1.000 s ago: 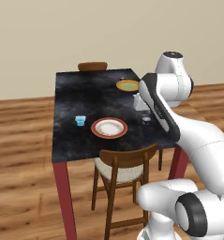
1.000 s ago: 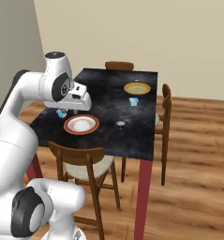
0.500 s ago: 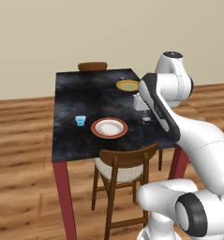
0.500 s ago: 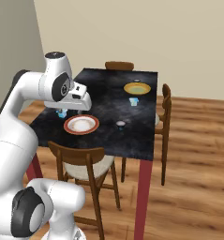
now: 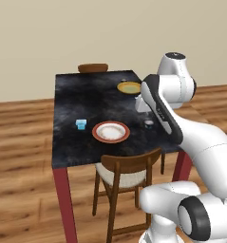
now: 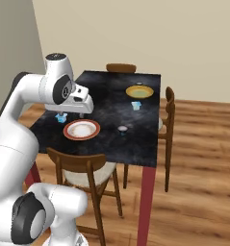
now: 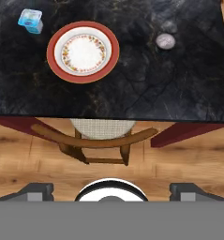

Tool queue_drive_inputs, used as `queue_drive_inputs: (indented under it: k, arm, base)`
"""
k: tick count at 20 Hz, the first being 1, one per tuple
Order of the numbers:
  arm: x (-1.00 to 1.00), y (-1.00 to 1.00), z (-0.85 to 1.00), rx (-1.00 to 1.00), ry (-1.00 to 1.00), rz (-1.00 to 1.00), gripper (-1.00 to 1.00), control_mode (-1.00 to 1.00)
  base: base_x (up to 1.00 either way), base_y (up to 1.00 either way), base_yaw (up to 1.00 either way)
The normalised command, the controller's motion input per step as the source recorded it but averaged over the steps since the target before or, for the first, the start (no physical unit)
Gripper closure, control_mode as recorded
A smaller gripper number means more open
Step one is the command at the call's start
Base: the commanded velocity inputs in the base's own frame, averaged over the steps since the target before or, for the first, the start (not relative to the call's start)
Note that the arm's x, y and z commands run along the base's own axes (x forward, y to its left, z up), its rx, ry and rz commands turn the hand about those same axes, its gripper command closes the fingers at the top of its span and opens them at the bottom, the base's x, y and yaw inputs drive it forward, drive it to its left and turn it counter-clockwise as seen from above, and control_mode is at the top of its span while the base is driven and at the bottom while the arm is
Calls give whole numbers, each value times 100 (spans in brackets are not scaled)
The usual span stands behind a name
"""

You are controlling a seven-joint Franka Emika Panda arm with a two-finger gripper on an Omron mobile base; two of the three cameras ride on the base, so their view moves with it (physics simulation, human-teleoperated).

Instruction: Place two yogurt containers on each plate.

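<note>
On table [image 5: 67, 142]: two plates [image 5: 111, 131], four cups [image 5: 80, 124].

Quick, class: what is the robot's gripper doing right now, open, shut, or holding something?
Gripper: open and empty, fingertips wide apart, held above the table's near edge.

Both base views look forward and down from behind the arm, left and right, sharing the whole counter [image 5: 67, 142] and white plate [image 5: 111, 131]. The hand view looks steeply down from above the counter's near edge; plate at 11 o'clock.
</note>
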Motion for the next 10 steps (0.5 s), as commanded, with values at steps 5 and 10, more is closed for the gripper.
queue_drive_inputs:
  k: [5, 10]
  arm:
    - [0, 0, 0, 0, 0, 0, -100, 100]
    - [0, 0, 0, 0, 0, 0, -100, 100]
  base:
    - [61, 18, -1]
    - [64, 24, 0]
